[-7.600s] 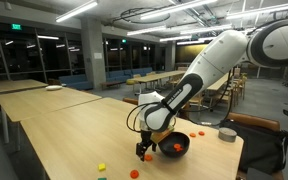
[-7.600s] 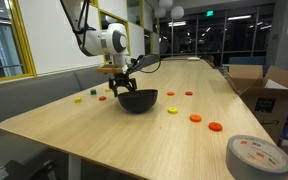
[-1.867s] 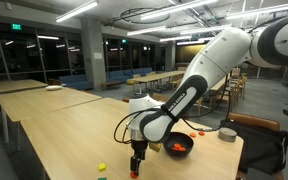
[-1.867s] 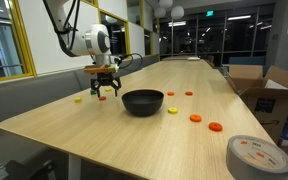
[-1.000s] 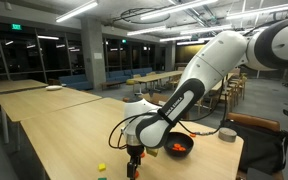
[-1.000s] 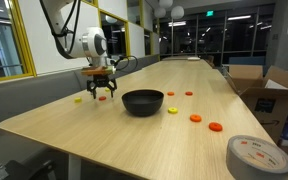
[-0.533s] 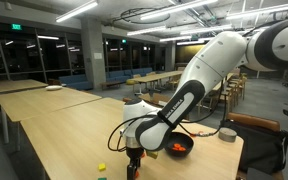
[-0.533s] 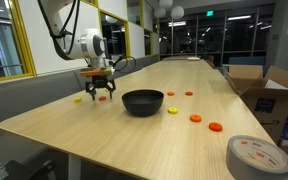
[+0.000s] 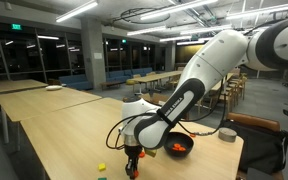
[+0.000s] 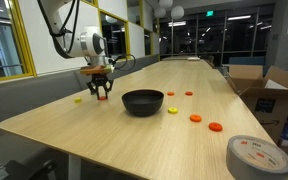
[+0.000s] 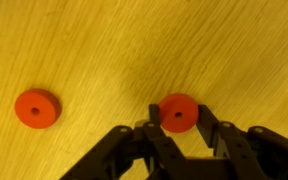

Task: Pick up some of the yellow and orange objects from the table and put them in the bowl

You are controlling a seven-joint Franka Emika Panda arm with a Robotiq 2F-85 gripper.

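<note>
In the wrist view my gripper (image 11: 178, 118) is down at the table (image 11: 104, 50), its two black fingers pressed against either side of a small orange disc (image 11: 179, 108). A second orange disc (image 11: 37, 107) lies loose to one side. In both exterior views the gripper (image 9: 133, 170) (image 10: 102, 93) touches the tabletop a short way from the black bowl (image 9: 179, 151) (image 10: 142, 101). Orange pieces show inside the bowl in an exterior view. More orange pieces (image 10: 195, 118) lie beyond the bowl, and a yellow piece (image 10: 78, 99) (image 9: 101, 167) lies near the gripper.
A small yellow piece (image 10: 172, 109) lies beside the bowl. A grey roll of tape (image 10: 256, 155) sits at the table's near corner. Cardboard boxes (image 10: 269, 90) stand off the table edge. Other wooden tables lie behind.
The gripper's fingers have closed from wide open onto the orange disc. The arm has stayed low and moved a short way across the table.
</note>
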